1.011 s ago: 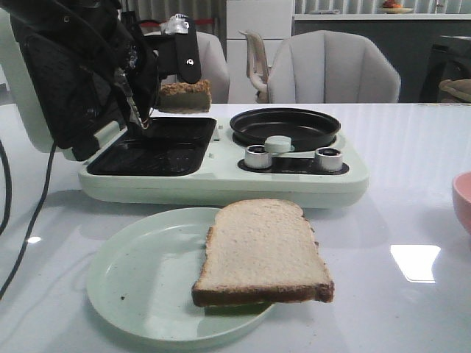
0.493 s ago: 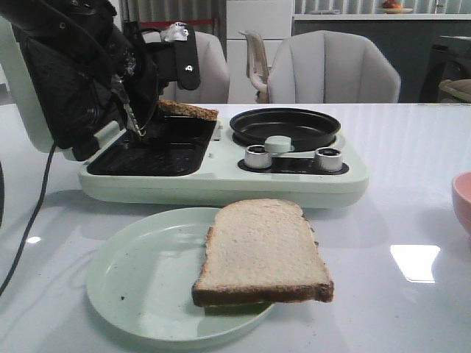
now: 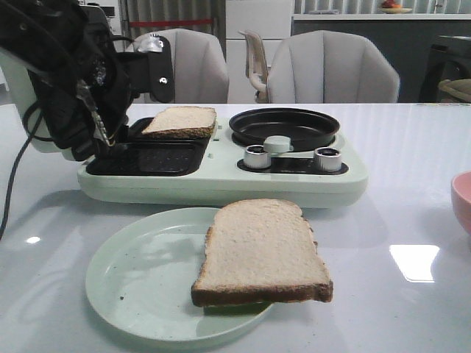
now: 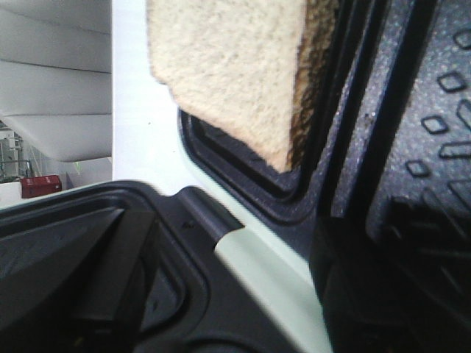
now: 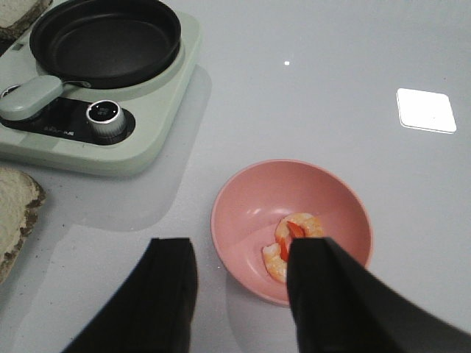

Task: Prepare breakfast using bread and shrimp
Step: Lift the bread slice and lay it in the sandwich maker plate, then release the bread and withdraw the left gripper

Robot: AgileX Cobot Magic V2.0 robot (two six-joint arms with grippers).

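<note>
Bread slice (image 3: 180, 120) — carried above a second ago — now released onto the sandwich-press plate (image 3: 143, 157), left gripper opening; right gripper (image 5: 239, 283) spread over the shrimp (image 5: 288, 243) — plated slice (image 3: 261, 252) pending.

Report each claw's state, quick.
Left claw: holding nothing; the bread slice lies released on the grill plate. It is opening.
Right claw: open, empty, above the pink bowl with the shrimp.

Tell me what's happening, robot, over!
Left claw empty, open. One bread slice on grill plate, one on green plate. Right claw open above shrimp.
</note>
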